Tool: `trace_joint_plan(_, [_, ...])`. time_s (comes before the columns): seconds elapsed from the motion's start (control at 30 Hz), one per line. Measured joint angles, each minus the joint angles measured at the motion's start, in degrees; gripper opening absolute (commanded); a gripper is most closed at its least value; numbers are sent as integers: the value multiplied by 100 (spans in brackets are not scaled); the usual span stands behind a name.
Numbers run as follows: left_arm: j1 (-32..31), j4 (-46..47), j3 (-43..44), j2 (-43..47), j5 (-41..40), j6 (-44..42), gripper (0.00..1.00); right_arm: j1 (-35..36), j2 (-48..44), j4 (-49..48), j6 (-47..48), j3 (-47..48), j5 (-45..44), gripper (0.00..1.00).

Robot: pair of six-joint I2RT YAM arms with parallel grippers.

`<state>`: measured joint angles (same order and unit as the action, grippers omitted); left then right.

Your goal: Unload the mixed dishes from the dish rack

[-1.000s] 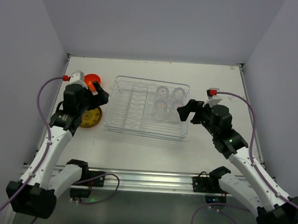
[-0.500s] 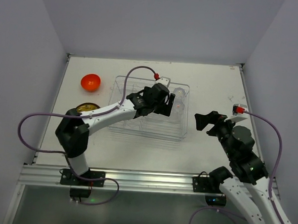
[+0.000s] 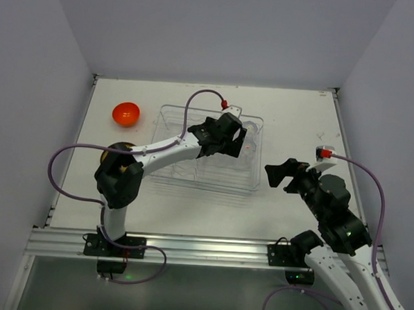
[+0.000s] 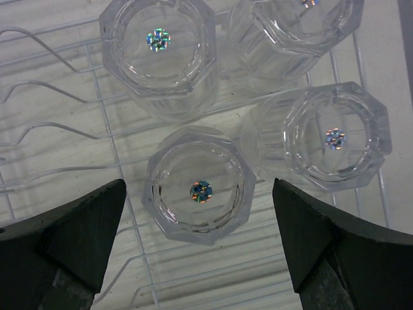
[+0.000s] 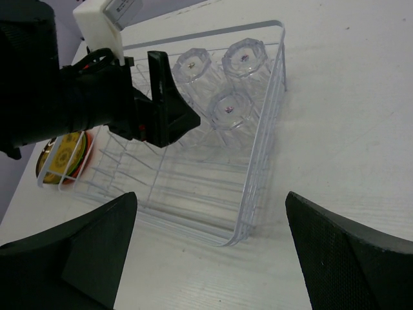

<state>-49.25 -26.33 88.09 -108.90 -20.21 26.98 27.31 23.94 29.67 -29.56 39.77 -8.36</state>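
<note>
The clear dish rack (image 3: pixel 185 169) lies mid-table. My left arm reaches across it, and my left gripper (image 3: pixel 235 144) hovers open over the clear cups (image 3: pixel 250 129) at the rack's right end. In the left wrist view, four clear cups stand on the rack's ribs (image 4: pixel 64 148). The nearest cup (image 4: pixel 200 190) sits between my open left gripper's (image 4: pixel 197 242) fingers, untouched. My right gripper (image 3: pixel 275 175) is open and empty, right of the rack. It also shows in the right wrist view (image 5: pixel 213 258), facing the rack's near right corner (image 5: pixel 261 161).
A glossy orange bowl (image 3: pixel 126 113) sits on the table at the far left. A stack of plates with a yellow-brown one on top (image 3: pixel 117 150) lies left of the rack, partly behind my left arm. The stack also shows in the right wrist view (image 5: pixel 64 155).
My left arm swung from the plates at the left across the rack to above the cups. My right gripper drew back from the rack toward the near right.
</note>
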Motion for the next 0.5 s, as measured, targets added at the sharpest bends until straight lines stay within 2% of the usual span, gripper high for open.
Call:
trace_joint_plan(0.23, [153, 2, 0, -286, -4, -109, 93, 0, 0, -13, 17, -2, 225, 99])
trace_joint_plan(0.37, [175, 146, -28, -295, 26, -232, 81, 0, -7, -26, 24, -24, 319, 99])
trace_joint_plan(0.4, [186, 201, -44, -295, 46, -269, 75, 0, -9, -33, 24, -37, 343, 99])
trace_joint_plan(0.43, [188, 240, -61, -295, 52, -278, 60, 0, -11, -37, 24, -50, 354, 99])
trace_joint_plan(0.47, [188, 278, -74, -295, 66, -297, 52, 0, -13, -33, 26, -59, 365, 99])
trace_joint_plan(0.5, [188, 313, -81, -295, 76, -319, 39, 0, -15, -33, 28, -63, 374, 99])
